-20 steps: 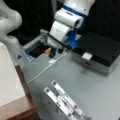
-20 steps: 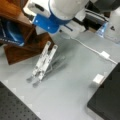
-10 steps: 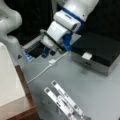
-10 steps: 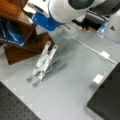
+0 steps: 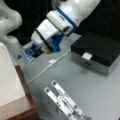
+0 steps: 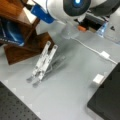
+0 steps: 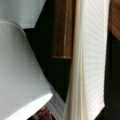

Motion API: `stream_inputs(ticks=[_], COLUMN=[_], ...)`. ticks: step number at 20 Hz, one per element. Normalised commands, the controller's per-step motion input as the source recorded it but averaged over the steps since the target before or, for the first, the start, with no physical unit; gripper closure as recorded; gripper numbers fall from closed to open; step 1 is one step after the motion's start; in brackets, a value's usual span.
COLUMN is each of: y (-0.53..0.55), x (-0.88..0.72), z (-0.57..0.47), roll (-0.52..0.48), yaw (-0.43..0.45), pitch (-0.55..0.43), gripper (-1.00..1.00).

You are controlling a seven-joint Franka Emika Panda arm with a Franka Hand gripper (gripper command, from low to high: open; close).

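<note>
No text, label, brand, number or sign can be read on anything here, not even on the blue book (image 6: 11, 33) at nine o'clock.

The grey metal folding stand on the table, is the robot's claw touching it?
No, in both front views the grey metal folding stand lies alone on the grey table, away from the arm.

The white arm (image 5: 75, 12) is seen reaching down from a front view's top right toward its left. The wrist, ringed with a blue band, is tilted steeply. The end effector (image 5: 41, 51) is pointed low and leftward; its fingertips are largely hidden.
</note>
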Motion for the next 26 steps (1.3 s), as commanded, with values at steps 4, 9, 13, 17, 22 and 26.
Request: stream_inputs(ticks=[4, 9, 13, 17, 22, 26], y=[-0.38, -0.21, 0.02, 0.04, -0.08, -0.15], x=[-0.56, -0.62, -0.45, -0.27, -0.18, -0.09], z=[0.15, 0.12, 0.02, -0.08, -0.13, -0.06], roll=[-0.236, -0.142, -0.082, -0.067, -0.132, -0.230], yaw=[0.189, 0.256, 0.264, 0.258, 0.275, 0.295], pitch=[0.108, 0.049, -0.004, -0.032, -0.055, -0.076], gripper=[-1.00, -1.00, -1.00, -1.00, -1.00, -1.00])
